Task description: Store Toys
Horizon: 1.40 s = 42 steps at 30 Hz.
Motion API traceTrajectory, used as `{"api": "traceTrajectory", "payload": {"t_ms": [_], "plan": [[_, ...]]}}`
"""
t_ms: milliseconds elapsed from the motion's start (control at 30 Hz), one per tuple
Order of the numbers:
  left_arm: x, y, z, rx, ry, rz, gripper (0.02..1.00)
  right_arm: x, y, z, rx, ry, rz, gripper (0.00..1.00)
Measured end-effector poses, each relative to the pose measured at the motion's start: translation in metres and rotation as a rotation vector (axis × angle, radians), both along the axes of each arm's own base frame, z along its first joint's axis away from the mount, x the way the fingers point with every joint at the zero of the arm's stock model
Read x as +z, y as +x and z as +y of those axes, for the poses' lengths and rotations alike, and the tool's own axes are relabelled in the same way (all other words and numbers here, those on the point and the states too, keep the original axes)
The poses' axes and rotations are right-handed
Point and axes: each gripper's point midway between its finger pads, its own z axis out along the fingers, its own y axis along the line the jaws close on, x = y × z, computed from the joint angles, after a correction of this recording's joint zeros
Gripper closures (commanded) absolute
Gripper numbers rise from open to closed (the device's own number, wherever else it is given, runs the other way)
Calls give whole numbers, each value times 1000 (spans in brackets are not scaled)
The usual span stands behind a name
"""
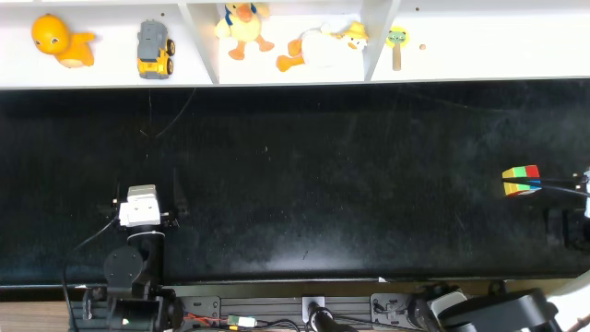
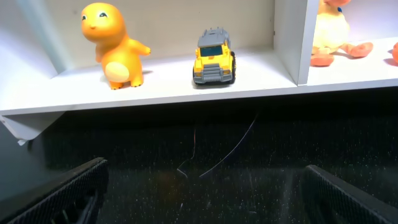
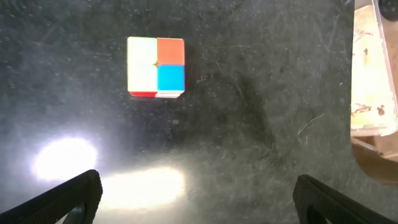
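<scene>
Scratched black tabletop [image 1: 323, 184], bounded at its far edge by a white partitioned shelf [image 1: 461, 55] holding an orange figure [image 1: 62, 41], yellow truck [image 1: 155, 49] and plush ducks [image 1: 244, 28]; the multicoloured cube [image 3: 155, 66] lies untouched near the tabletop's right end, ahead of the right gripper [image 3: 198, 180], whose 2 fingers are spread apart, as are those of the left gripper [image 2: 205, 168].

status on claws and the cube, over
Left claw open, empty, facing shelf. Right claw open, short of the cube, no contact. Cube on black table, right side. Other toys on shelf.
</scene>
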Motion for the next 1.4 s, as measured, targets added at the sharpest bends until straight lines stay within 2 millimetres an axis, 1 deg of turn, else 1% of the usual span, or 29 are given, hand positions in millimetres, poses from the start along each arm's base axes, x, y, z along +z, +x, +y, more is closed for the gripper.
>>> {"api": "traceTrajectory", "payload": {"t_ms": [133, 400, 600, 700, 933, 1033, 1167, 1400], "plan": [[0, 0, 0, 0, 0, 0, 20, -9, -2, -8, 3, 6, 11, 3], [0, 0, 0, 0, 0, 0, 20, -16, 1, -7, 44, 13, 26, 3], [0, 0, 0, 0, 0, 0, 20, -29, 17, 1, 87, 61, 31, 5], [0, 0, 0, 0, 0, 0, 20, -32, 26, 4, 95, 72, 24, 3], [0, 0, 0, 0, 0, 0, 20, -39, 45, 18, 122, 113, 28, 5], [0, 0, 0, 0, 0, 0, 20, -42, 54, 21, 120, 122, 27, 3], [0, 0, 0, 0, 0, 0, 23, -40, 62, 20, 98, 121, 9, 3], [0, 0, 0, 0, 0, 0, 23, -38, 70, 9, 43, 98, -30, 9]]}}
